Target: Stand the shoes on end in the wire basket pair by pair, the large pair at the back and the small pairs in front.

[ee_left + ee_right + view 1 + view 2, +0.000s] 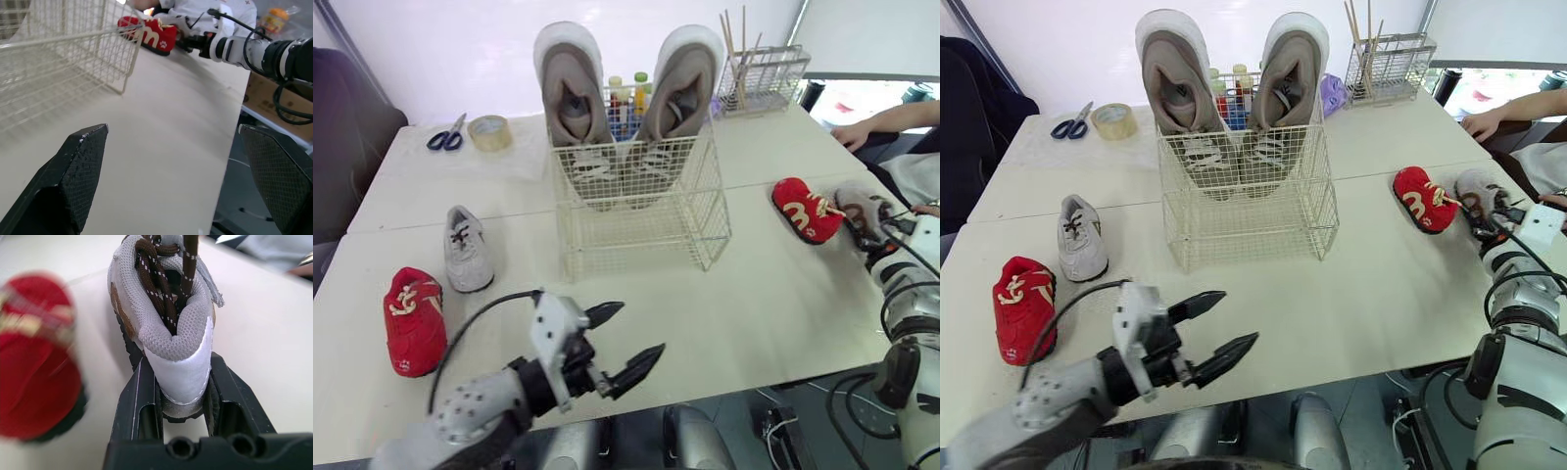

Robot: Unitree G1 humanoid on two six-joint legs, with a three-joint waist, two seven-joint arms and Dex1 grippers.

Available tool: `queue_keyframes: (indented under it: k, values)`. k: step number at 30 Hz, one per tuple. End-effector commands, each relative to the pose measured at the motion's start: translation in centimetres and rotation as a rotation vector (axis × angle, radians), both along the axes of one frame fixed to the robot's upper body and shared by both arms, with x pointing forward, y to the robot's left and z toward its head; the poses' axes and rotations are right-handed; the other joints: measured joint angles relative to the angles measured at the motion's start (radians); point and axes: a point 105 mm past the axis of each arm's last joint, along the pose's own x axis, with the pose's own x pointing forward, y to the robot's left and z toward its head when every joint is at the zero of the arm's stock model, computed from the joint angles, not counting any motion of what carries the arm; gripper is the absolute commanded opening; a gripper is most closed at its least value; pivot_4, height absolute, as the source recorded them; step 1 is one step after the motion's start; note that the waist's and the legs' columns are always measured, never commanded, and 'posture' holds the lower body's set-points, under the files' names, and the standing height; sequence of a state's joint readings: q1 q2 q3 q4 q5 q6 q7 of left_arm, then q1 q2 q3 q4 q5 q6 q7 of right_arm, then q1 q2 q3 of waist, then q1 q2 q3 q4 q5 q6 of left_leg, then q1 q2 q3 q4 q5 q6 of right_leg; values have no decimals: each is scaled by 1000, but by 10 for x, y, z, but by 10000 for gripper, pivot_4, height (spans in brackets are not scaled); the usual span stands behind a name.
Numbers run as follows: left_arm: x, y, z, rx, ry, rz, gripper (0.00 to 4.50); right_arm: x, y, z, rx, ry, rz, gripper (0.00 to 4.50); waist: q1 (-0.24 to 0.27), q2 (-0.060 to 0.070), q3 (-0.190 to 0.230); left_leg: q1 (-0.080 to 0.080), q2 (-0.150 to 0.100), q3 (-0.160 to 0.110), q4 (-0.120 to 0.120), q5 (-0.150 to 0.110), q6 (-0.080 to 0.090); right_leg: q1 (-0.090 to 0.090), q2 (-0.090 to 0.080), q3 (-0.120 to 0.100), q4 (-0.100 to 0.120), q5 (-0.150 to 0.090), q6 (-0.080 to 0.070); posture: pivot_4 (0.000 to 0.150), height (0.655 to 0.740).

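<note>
Left jaws are hanging released over the near edge of the surface [754, 313], apart from the red shoe [414, 321] and grey shoe [468, 250]. The large pair [570, 88] is standing at the back of the wire basket [646, 227]. Right jaws are clenching the heel of the second grey shoe [168, 323].

Two large tan shoes [573, 93] are stood heel-up at the back of the wire basket [646, 230]. A small grey shoe [467, 250] and a red shoe [414, 320] are laid left of it; on the right, a second red shoe [806, 209] is laid beside a brown-laced grey shoe [171, 318] gripped at the heel.
</note>
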State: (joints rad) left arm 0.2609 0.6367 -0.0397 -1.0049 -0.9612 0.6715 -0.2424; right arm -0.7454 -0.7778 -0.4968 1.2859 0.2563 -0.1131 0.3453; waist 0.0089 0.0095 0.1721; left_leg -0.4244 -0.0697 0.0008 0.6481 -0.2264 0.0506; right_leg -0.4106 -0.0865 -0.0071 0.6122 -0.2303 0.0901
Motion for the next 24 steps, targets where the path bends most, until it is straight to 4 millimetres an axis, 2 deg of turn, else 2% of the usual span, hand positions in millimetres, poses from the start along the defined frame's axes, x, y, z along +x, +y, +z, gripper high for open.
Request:
queue_keyframes:
  k: [1,2,3,6,7,9,10,12,14,16,18,20,22,24]
  values:
    - [-4,21,43,-172,-6,-68,45000,7,-6,152,-226,-410,31,7659,-4,7,6,0,0,0,0,0,0,0,0,0,0,0,0,1500,7400]
    - [-1,27,51,-188,-5,-73,45000,8,10,194,-312,-511,107,7659,-10,15,10,-1,0,0,2,0,0,-1,0,0,0,0,0,1500,7400]
    - [1,32,56,-191,-1,-79,45000,8,24,228,-372,-590,167,7659,-19,19,14,-2,-1,1,2,0,0,-3,-1,0,1,0,0,1500,7400]
    - [6,46,65,-174,15,-75,45000,5,67,286,-493,-731,357,7659,-28,23,15,-1,-1,4,-2,1,3,-5,-2,0,1,0,0,1500,7400]
    - [7,52,68,-174,21,-68,45000,2,84,303,-531,-768,434,7659,-28,18,17,0,0,3,-3,1,3,-5,-1,0,2,-1,1,1500,7400]
    - [7,68,74,-186,46,-53,45000,-6,142,336,-638,-831,726,7659,-27,6,17,0,5,3,-7,1,1,-8,5,-1,3,-2,-1,1500,7400]
    - [7,76,76,-180,56,-46,45000,-11,170,343,-679,-838,879,7659,-32,4,17,-1,8,3,-7,-1,-2,-9,7,-1,4,-2,-2,1500,7400]
    - [7,92,81,-160,56,-3,45000,-31,227,343,-758,-805,1235,7659,-35,4,17,-1,10,3,-7,-3,-4,-12,8,-1,7,-2,-2,1500,7400]
    - [8,104,85,-125,47,34,45000,-52,264,333,-779,-753,1513,7659,-31,4,17,-2,10,3,-7,-3,-3,-15,7,-1,9,-3,-2,1500,7400]
    - [8,115,91,-86,17,76,45000,-73,290,318,-764,-675,1765,7659,-19,3,18,-3,10,3,-7,-3,-3,-16,7,-1,11,-3,-2,1500,7400]
    - [9,126,103,-70,-25,121,45000,-86,307,294,-818,-538,1948,7659,-6,2,19,-3,9,3,-7,-3,-4,-18,6,-2,11,-3,-3,1500,7400]
    - [8,134,117,-65,-64,132,45000,-91,317,273,-923,-413,2037,7659,-2,2,18,-3,9,3,-7,-5,-6,-19,6,-2,8,-4,-4,1500,7400]
    - [6,141,129,-50,-94,130,45000,-99,324,261,-975,-341,2109,7659,1,2,18,-3,8,3,-7,-6,-7,-18,5,-1,5,-4,-5,1500,7400]
    - [6,145,142,-44,-129,101,45000,-104,331,259,-997,-343,2166,7659,-2,2,19,-3,8,4,-7,-6,-7,-19,4,-1,5,-4,-5,1500,7400]
